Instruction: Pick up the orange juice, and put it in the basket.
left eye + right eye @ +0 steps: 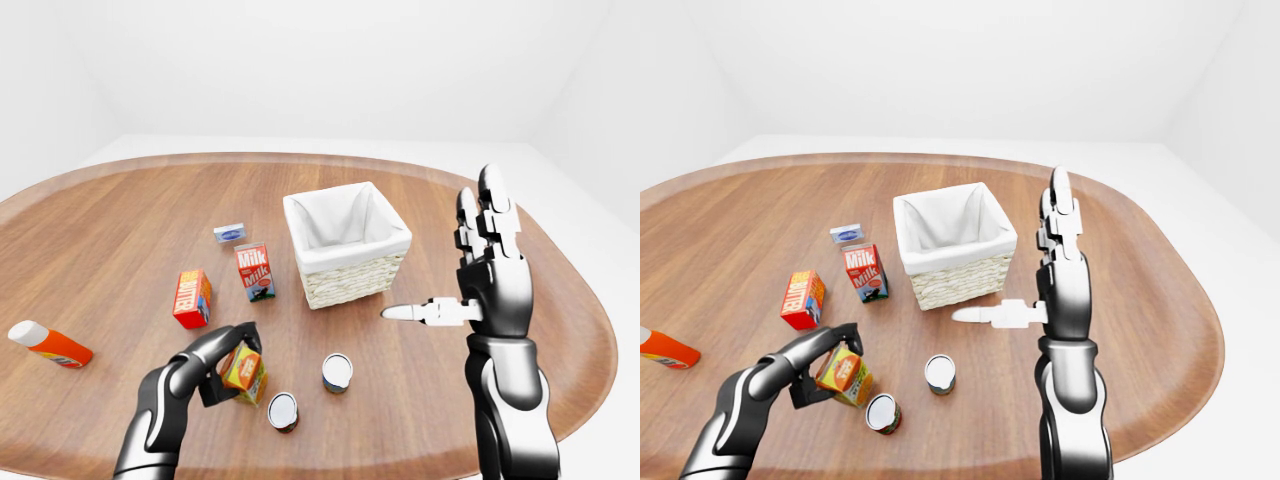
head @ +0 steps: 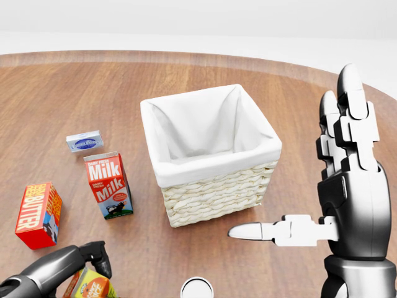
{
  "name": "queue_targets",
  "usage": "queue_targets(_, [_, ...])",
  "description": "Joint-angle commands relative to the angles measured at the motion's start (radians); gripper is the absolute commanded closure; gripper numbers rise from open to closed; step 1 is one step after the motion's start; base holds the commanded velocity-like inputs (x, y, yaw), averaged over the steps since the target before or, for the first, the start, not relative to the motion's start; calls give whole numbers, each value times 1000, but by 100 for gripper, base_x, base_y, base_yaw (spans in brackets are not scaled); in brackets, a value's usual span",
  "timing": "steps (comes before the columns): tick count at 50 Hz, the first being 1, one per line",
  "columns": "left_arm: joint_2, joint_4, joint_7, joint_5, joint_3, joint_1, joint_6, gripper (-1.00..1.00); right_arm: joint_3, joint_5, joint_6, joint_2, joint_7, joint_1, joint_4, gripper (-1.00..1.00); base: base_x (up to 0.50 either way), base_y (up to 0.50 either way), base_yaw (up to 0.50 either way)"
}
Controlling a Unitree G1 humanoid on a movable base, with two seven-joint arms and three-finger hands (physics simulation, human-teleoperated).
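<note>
I am curling my left hand (image 1: 222, 362) over the top of the orange juice (image 1: 243, 371), one carton standing on the table (image 1: 110, 230); my fingers (image 1: 246, 336) are arching over it with a gap still showing on my palm's side, so I am counting the hand as unclosed and not gripping. My right hand (image 1: 478, 290) is standing upright with fingers straight and thumb pointing sideways, spread wide and holding nothing. Counting from my left hand: one butter box (image 1: 191, 298) is lying just beyond my knuckles to the left in the left-eye view, one milk carton (image 1: 254, 271) is standing beyond my fingertips, and one small blue packet (image 1: 229, 233) is lying farther off past the milk. One basket (image 1: 347, 242) with a white lining is sitting between my two hands, nearer my right thumb, and it is holding nothing. Two cans (image 1: 337, 372) are standing just beside the juice on my right-hand side, the nearer one (image 1: 282, 411) close to the carton. One orange bottle (image 1: 49, 343) with a white cap is lying well apart to my left. In the head view the juice is cut off by the bottom edge and mostly covered by my fingers, and only one can's rim is peeking in. The small packet's print is too fine to read.
</note>
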Motion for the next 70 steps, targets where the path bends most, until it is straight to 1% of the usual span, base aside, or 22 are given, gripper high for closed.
queue_targets(1, [7, 33, 0, 16, -2, 1, 0, 100, -8, 8, 0, 0, -7, 0, 7, -100, 0, 0, 0])
queue_targets(8, [12, 50, 0, 29, 0, -7, 0, 100, -4, 9, 0, 0, -8, 3, 5, -100, 0, 0, 0])
queue_targets(10, [13, 58, 0, 56, 4, -19, 0, 100, -4, 9, 0, 0, -7, 3, 7, -100, 0, 0, 0])
queue_targets(13, [20, 68, 0, 71, 4, -27, 0, 100, -1, 8, 0, 0, -6, 6, 4, -100, 0, 0, 0])
queue_targets(14, [22, 73, 20, 85, 4, -32, 0, 100, 0, 9, 0, 0, -5, 6, 1, -100, 0, 0, 0])
queue_targets(15, [22, 73, 15, 84, 3, -33, 0, 100, 1, 8, 0, 0, -5, 5, -1, -100, 0, 0, 0])
queue_targets(17, [25, 73, 37, 104, 2, -36, 0, 100, 1, 8, 0, 0, -4, 4, -2, -100, 1, 0, 0])
queue_targets(18, [27, 77, 36, 104, 0, -35, 0, 100, 2, 6, 0, 0, -4, 3, -2, -100, 0, 0, 0])
queue_targets(22, [31, 84, 38, 100, 2, -43, 0, 100, 2, 7, 0, -1, -2, 2, -5, -100, 1, 0, 0])
queue_targets(29, [34, 59, 8, 81, 9, -37, 0, 100, 5, 2, 0, 0, -2, -2, -7, -100, 0, 0, 0])
queue_targets(38, [37, -3, 0, 16, 35, -14, 0, 100, 3, 3, 0, 0, -3, -2, -5, -100, 0, 0, 0])
queue_targets(43, [39, -25, 0, -9, 52, -20, 0, 100, 10, 1, 0, 1, -5, -1, -3, -100, 0, 0, 0])
queue_targets(50, [39, -21, 0, 17, 58, -23, 0, 100, 6, 3, 0, 0, -4, 0, 0, -100, 0, 0, 0])
queue_targets(70, [38, -107, 0, -9, 79, -26, 0, 100, 6, 5, 0, 0, -3, -4, 0, -100, 0, 0, 0])
